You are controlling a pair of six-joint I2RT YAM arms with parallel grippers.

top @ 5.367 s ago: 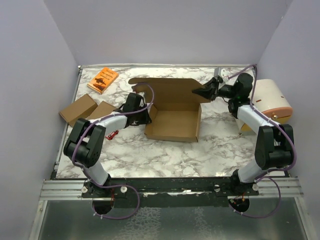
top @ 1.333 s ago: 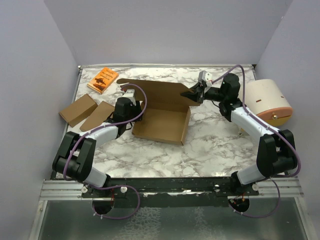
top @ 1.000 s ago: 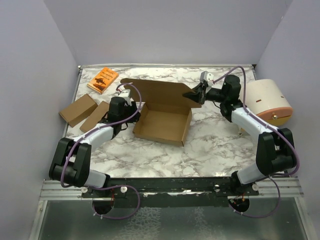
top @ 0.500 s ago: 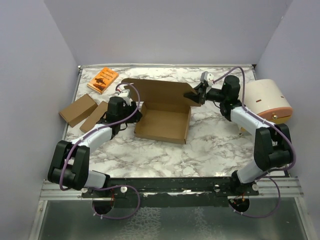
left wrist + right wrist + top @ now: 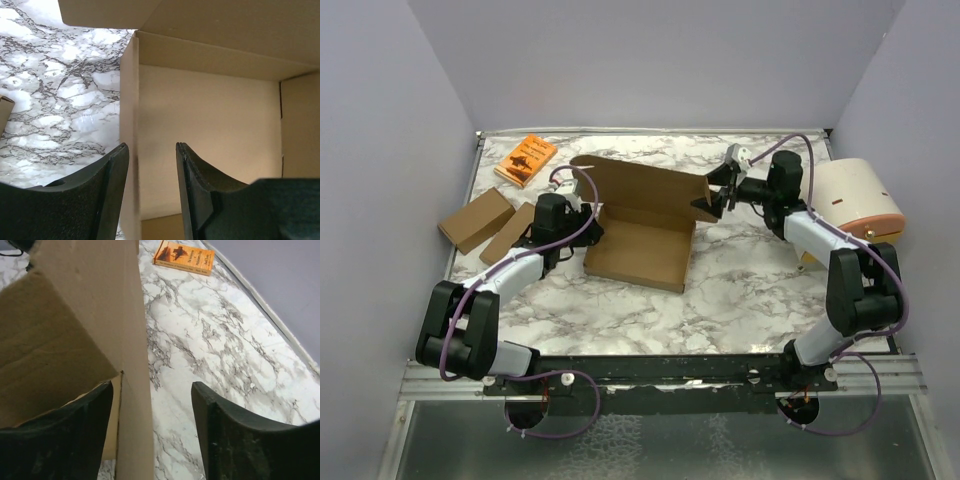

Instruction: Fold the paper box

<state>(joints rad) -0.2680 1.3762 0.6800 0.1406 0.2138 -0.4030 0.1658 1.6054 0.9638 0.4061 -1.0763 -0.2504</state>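
paper box (image 5: 638, 248) mid-table, plain brown cardboard, part folded: shallow open tray w/ low walls up, big lid flap raised along far side, small tab at its right end. left gripper (image 5: 152, 150) over tray's left wall, jaws partly apart, wall edge between them, hard by one finger, gap to the other, so no clamp seen. right gripper (image 5: 152, 390) at lid's right end, jaws wide apart, flap edge between, not pinched. orange book (image 5: 525, 160) far left, well apart from box.
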